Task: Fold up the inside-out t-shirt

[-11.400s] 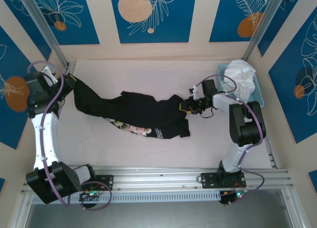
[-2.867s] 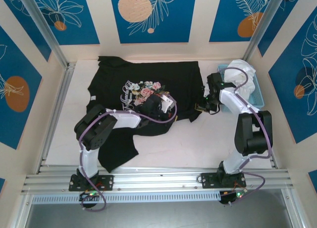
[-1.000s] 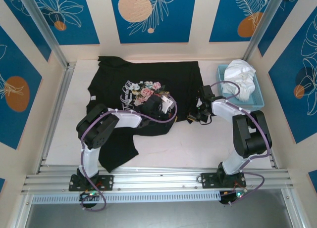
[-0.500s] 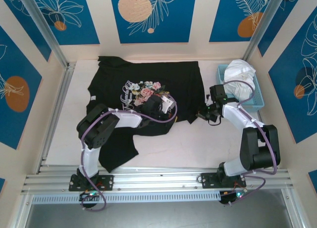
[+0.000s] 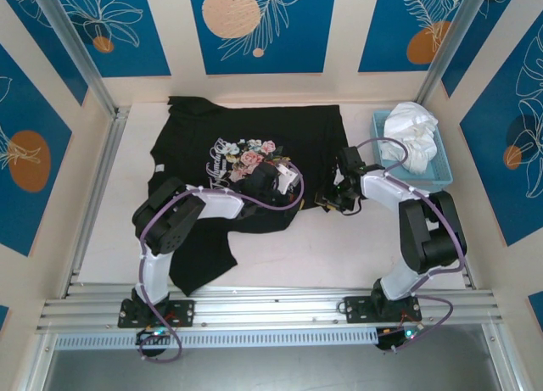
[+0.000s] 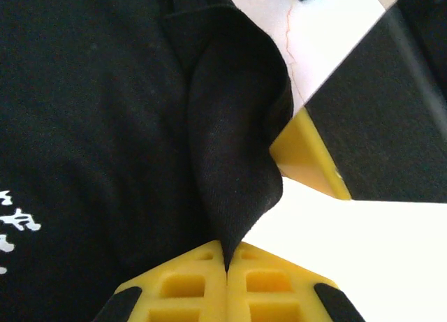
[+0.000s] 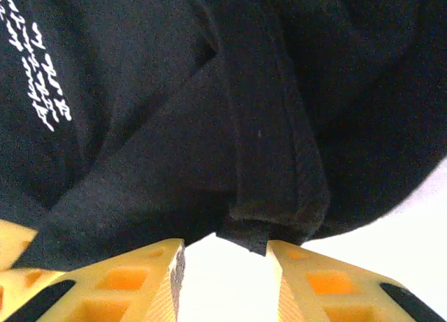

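The black inside-out t-shirt (image 5: 297, 132) lies spread across the back of the table, its pink floral print (image 5: 252, 158) facing up. My left gripper (image 5: 299, 194) rests on the shirt's lower right part. In the left wrist view it (image 6: 227, 255) is shut on a raised fold of the black cloth (image 6: 230, 168). My right gripper (image 5: 326, 198) sits at the shirt's right edge, close to the left one. In the right wrist view it (image 7: 225, 251) is open, and a thick hem of the shirt (image 7: 279, 196) lies just ahead of its fingers, not pinched.
A light blue bin (image 5: 441, 167) holding a white garment (image 5: 410, 124) stands at the back right, just beyond the right arm. Metal posts rise at both back corners. A lower flap of the shirt (image 5: 204, 259) hangs toward the front rail (image 5: 271, 306).
My right gripper has swung out to the right, come back left to the shirt's edge, and opened. The left gripper has let go, moved down and across to the right, and closed again.
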Tool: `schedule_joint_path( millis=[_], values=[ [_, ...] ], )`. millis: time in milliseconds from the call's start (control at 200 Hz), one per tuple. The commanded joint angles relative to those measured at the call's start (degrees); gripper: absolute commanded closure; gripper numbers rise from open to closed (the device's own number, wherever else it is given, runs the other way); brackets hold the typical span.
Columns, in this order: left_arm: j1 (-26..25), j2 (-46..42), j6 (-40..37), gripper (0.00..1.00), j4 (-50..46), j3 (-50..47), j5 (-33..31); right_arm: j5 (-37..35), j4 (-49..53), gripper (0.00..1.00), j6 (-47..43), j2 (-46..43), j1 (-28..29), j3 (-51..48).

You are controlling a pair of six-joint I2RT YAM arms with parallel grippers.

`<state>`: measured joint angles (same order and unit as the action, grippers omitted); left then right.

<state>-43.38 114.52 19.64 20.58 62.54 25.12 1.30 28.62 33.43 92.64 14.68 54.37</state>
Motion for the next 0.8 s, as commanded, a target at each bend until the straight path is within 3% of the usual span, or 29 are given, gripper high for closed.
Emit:
schedule_joint_path(
  millis=[0, 510, 795],
  values=[
    [0.44, 1.02, 0.66, 1.00, 0.69, 1.08, 1.72, -1.82, -0.73, 0.63, 0.93, 1.25, 0.49, 1.69],
    [0.47, 1.32, 0.93, 1.00, 1.29, 0.84, 2.03, -5.28, -1.99, 0.64, 2.38, 6.68, 2.49, 4.52],
    [0.43, 1.41, 0.83, 1.00, 1.47, 0.74, 2.12, -9.81, -1.53, 0.83, 1.75, 6.54, 2.25, 4.52]
  ],
)
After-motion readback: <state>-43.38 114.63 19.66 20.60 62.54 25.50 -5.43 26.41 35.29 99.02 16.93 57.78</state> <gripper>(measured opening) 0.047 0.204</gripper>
